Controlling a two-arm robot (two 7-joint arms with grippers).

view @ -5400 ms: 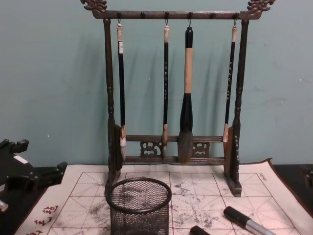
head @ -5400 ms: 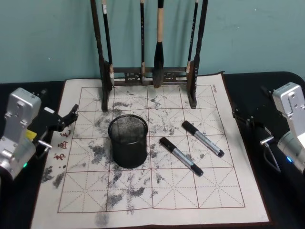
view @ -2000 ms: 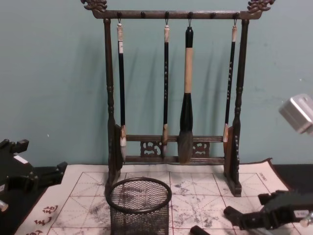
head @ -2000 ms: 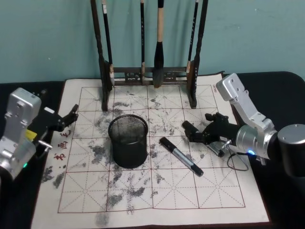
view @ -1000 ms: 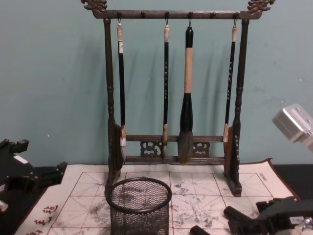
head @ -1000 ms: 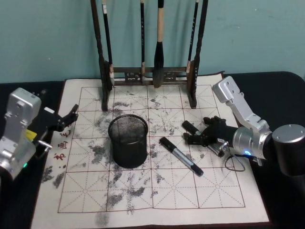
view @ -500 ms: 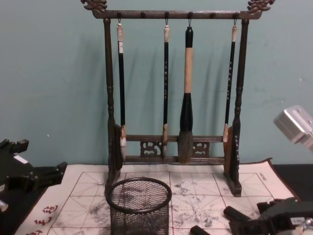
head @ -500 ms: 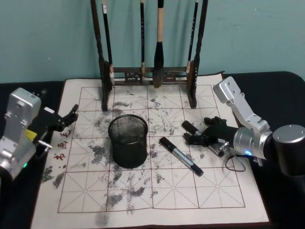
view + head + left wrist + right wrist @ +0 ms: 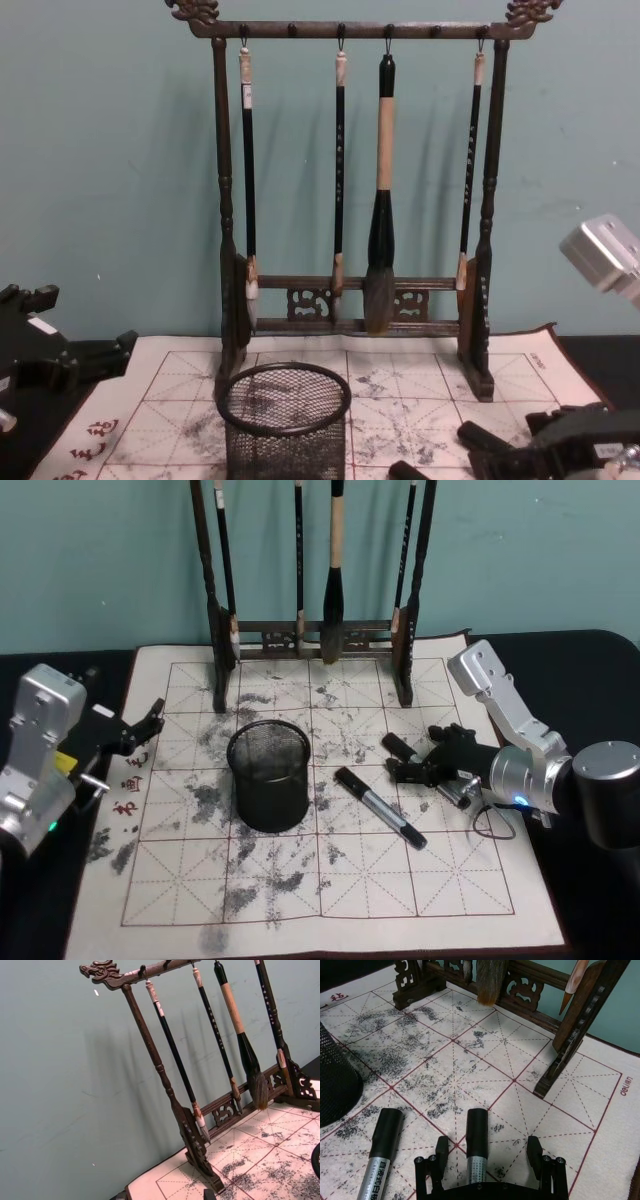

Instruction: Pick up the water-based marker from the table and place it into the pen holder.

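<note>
Two black-capped, grey-barrelled water-based markers lie on the mat to the right of the pen holder (image 9: 268,776). My right gripper (image 9: 420,767) is down over the farther marker (image 9: 398,746). In the right wrist view that marker (image 9: 476,1142) lies between the open fingers (image 9: 441,1151), which do not touch it. The nearer marker (image 9: 380,808) lies free beside it, and its cap (image 9: 386,1127) also appears in the right wrist view. The black mesh pen holder (image 9: 285,418) stands upright and holds nothing. My left gripper (image 9: 140,730) rests open at the mat's left edge.
A tall dark wooden rack (image 9: 315,630) with several hanging brushes stands at the back of the mat (image 9: 300,900), and its right foot (image 9: 555,1070) is just beyond my right gripper. The black table (image 9: 590,680) borders the mat on both sides.
My right arm has come in from the right and lowered its open gripper over the farther marker. In the last half second it has barely moved. The left arm is still.
</note>
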